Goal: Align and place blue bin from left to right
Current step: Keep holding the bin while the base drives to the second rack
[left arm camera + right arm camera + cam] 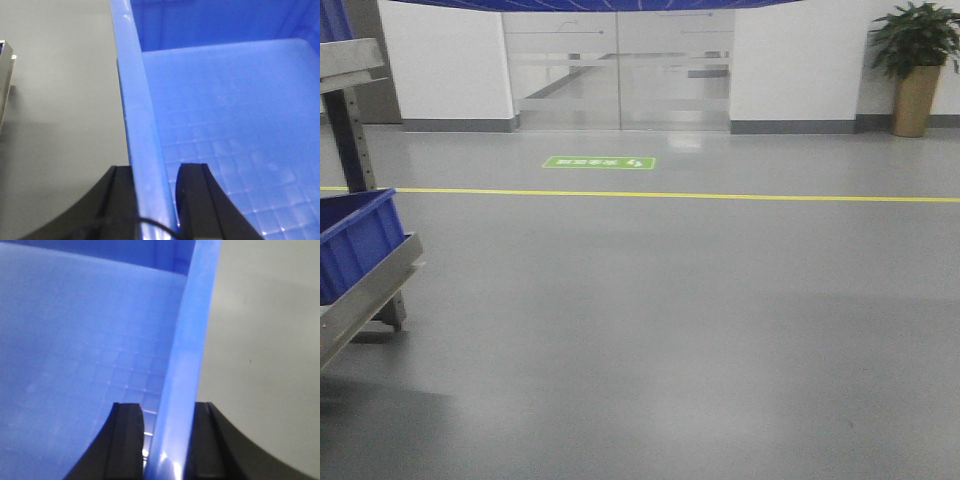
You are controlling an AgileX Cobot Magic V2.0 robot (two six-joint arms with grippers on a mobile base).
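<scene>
Left wrist-mounted view: blue bin (225, 115) gripped from both sides
Left gripper (154, 182) clamps its left wall, right gripper (167, 422) its right wall; long axis spans between them, rack (370, 295) to its left.

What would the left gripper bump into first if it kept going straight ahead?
The left gripper straddles the bin wall, so that wall would jam deeper between the jaws first. Beyond it, probably the bin floor, though depth is unclear.

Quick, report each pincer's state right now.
Left pincer: shut on the blue plastic bin, gripping its side wall.
Right pincer: shut on the bin's opposite wall.
</scene>
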